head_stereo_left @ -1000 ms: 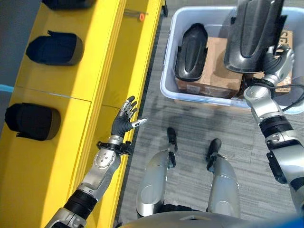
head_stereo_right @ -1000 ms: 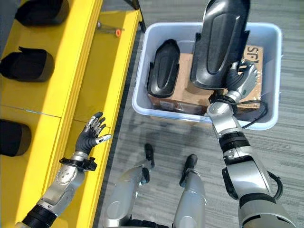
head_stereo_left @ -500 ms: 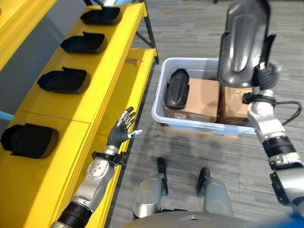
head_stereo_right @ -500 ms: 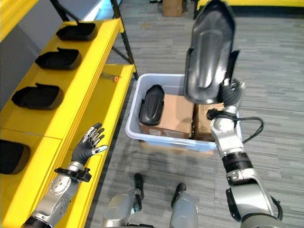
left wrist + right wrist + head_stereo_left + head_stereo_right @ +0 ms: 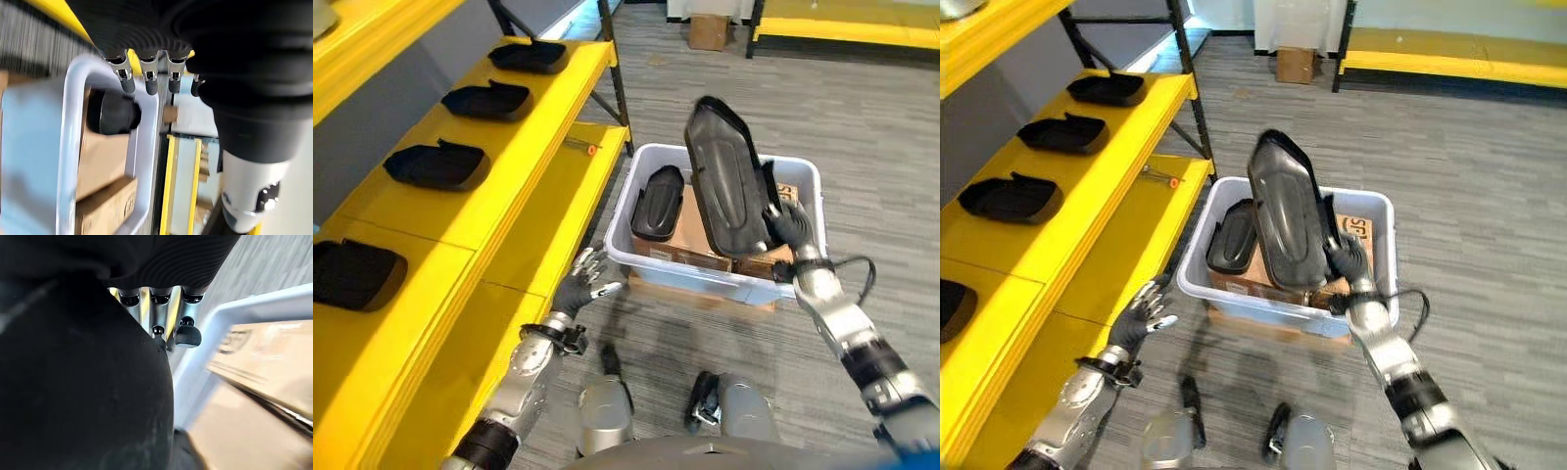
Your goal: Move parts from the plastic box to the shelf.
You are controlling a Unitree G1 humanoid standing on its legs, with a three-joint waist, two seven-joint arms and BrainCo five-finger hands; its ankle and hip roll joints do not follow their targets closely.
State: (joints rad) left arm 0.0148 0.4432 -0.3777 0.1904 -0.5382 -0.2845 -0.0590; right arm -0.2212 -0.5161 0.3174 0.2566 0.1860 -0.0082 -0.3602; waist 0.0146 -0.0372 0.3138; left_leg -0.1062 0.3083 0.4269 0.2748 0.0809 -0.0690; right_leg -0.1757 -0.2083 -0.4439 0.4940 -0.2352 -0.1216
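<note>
Right hand grips the lower end of a long black moulded part, fingers curled round its edge; part stands near upright, tilted a little toward the robot's left, its upper end well above the box rim. In the right wrist view the same black part sits right against the palm with the fingertips wrapped past its edge, pale box rim just beyond them.

Left hand is empty, fingers spread and relaxed, held over the grey carpet between the shelf's lower front edge and the box's near left corner, touching neither. Left wrist view: straight fingers, box rim and cardboard past them.

Pale plastic box sits on a brown base on the floor in front of the robot, just beside the shelf's lower board. Inside: second black part leaning on the left side, on top of cardboard cartons. Held part is above the box's middle to right portion, clear of the second part.

Yellow shelf runs along the robot's left. Middle level carries a row of black parts, nearest to farthest, spaced apart. Small orange-tipped item lies on the lower board. Far back on the floor, a small cardboard carton.
</note>
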